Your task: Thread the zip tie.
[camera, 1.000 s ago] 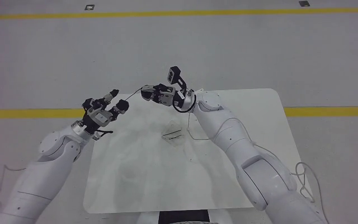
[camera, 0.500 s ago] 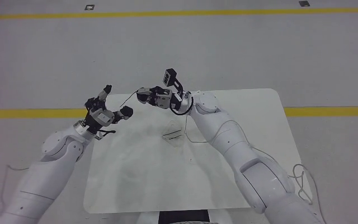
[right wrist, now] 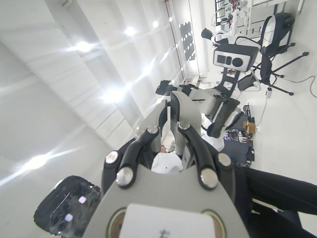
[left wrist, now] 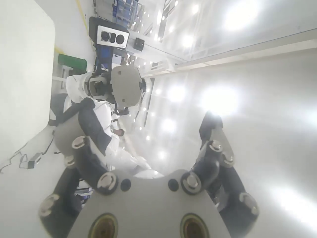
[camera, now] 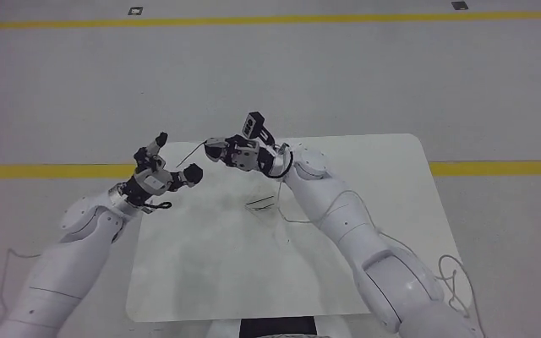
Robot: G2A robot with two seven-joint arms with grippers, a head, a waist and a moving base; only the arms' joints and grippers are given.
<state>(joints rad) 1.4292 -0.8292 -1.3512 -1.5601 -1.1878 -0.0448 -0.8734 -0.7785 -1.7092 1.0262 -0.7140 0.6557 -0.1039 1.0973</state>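
Zip tie pinched in right gripper | left gripper spread | dark strips on table

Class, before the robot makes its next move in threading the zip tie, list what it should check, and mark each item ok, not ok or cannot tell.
1. Right gripper shut on the zip tie: ok.
2. Left gripper open, ready to take the tie: ok.
3. Tie's free end reaches toward the left gripper: ok.
4. Left gripper closed on the tie: not ok, its fingers are spread.
5. Tie's tip lined up with its head slot: cannot tell, too thin to see.
6. Spare ties lying on the table, apart from both grippers: ok.
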